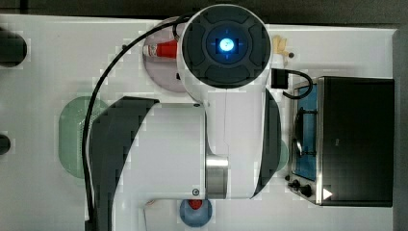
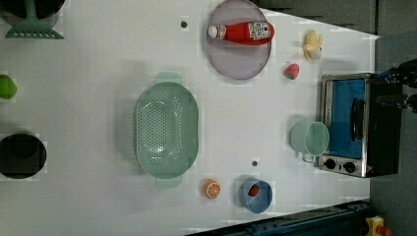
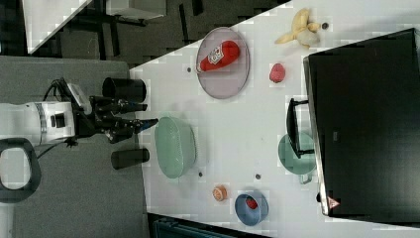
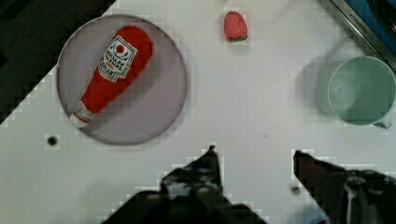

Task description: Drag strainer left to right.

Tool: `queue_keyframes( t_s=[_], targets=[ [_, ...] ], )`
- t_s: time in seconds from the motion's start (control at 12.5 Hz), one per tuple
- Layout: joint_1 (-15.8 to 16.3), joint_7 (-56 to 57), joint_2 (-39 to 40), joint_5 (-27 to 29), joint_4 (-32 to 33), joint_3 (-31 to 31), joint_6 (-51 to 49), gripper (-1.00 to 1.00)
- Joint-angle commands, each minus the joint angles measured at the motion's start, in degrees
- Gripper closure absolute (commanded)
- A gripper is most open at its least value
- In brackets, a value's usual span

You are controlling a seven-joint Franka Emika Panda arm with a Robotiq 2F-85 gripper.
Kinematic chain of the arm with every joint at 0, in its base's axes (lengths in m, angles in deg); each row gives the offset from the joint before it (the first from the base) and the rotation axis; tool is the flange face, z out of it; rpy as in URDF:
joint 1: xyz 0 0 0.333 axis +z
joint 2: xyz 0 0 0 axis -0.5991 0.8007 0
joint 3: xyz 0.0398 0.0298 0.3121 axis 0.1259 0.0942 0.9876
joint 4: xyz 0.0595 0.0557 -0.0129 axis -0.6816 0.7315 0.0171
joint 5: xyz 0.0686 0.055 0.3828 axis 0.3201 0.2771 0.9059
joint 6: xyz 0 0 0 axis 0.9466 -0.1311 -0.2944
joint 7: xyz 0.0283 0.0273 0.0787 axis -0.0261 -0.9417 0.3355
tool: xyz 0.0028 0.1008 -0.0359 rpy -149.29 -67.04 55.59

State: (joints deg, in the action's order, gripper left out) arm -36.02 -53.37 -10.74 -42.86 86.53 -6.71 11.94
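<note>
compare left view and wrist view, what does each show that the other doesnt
Left view alone: the strainer, an orange slice, a blue bowl and a banana. Both: the open gripper above the white table, the ketchup bottle on the grey plate, the strawberry, the green cup and the toy stove.

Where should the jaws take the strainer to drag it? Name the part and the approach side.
Grip the strainer by its rim, coming from above: it lies flat and open-side up, with a thin raised edge. The tab handle on the left view's top end is another option.
</note>
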Motion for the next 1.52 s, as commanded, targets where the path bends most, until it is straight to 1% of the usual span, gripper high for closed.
queue_keyframes(
  t_s=[0.08, 0.16, 0.24, 0.4, 0.56, 0.64, 0.8, 0.96, 1.2, 1.36, 1.52],
  targets=[
    [-1.5, -3.7, -22.4, -0.3, 8.5, -3.0, -13.1, -0.59],
    [-1.5, -3.7, -22.4, -0.3, 8.5, -2.9, -13.1, -0.82],
    [-1.4, -3.7, -22.4, -0.3, 8.5, -2.8, -13.1, -1.00],
    [-0.8, -3.7, -21.9, 1.3, 8.7, -1.4, -11.6, -1.00],
    [0.5, -4.3, -19.7, 3.7, 9.0, 2.4, -8.5, -1.00],
    [1.0, -6.3, -18.1, 4.2, 9.0, 5.2, -7.2, -1.00],
    [1.3, -15.5, -13.9, 4.2, 9.0, 11.4, -5.6, -1.00],
    [1.5, -28.1, -9.0, 4.1, 9.0, 17.7, -3.2, -1.00],
    [1.6, -48.1, -1.0, 4.1, 9.2, 26.0, 3.3, -1.00],
    [1.7, -60.4, 4.5, 3.8, 10.1, 30.1, 9.0, -1.00],
    [1.8, -68.1, 9.6, 3.7, 11.8, 32.4, 15.2, -1.00]
  ],
)
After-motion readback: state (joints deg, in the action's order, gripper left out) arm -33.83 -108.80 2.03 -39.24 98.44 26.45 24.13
